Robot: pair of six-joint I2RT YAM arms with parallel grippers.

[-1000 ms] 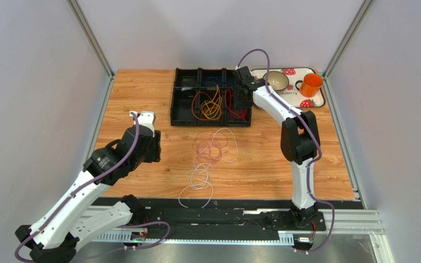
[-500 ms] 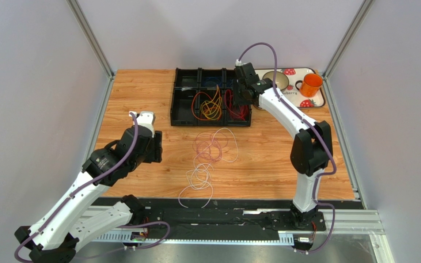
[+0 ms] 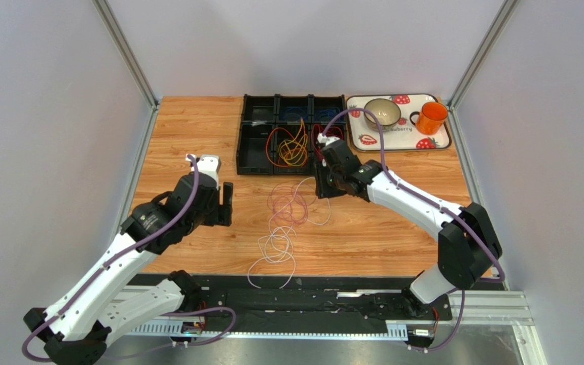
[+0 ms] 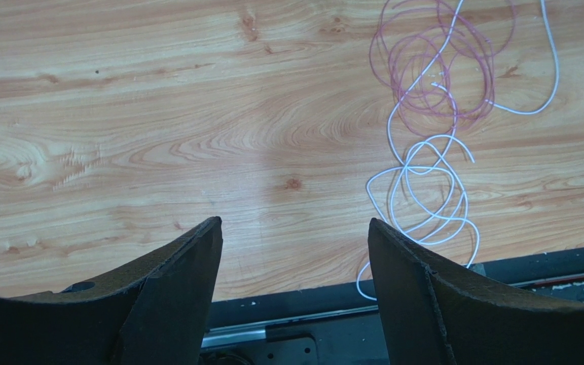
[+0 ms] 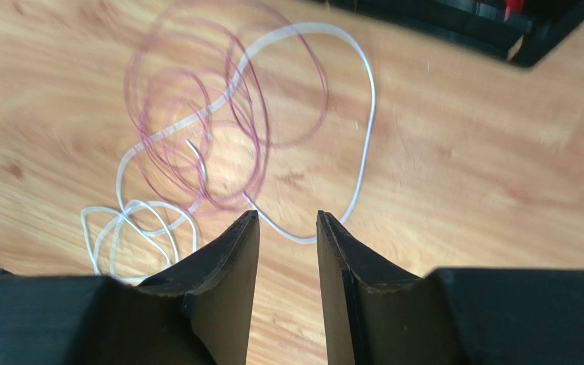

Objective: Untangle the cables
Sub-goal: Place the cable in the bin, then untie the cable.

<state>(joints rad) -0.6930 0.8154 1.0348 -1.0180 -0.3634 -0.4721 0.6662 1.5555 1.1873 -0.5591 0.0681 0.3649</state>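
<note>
- The pink and white cables (image 3: 291,209) lie tangled on the worktop (image 3: 188,137).
- Other cables (image 3: 293,148) sit in the black box (image 3: 239,144).
- The right fingers (image 5: 226,289) hang over the tangle, a little apart, empty.
- The left fingers (image 4: 173,296) are wide apart, empty, off to its side.

A light-brown wood-grain table (image 3: 188,129) carries a black plastic divided organiser tray (image 3: 240,148) at its far middle, and a white rectangular strawberry-print tray (image 3: 394,139) sits just beside it on the right. Nearer, a tangle of thin pink cables (image 3: 291,204) lies on the wood, overlapping thin white cable loops (image 3: 276,247) that trail toward the near edge.
</note>
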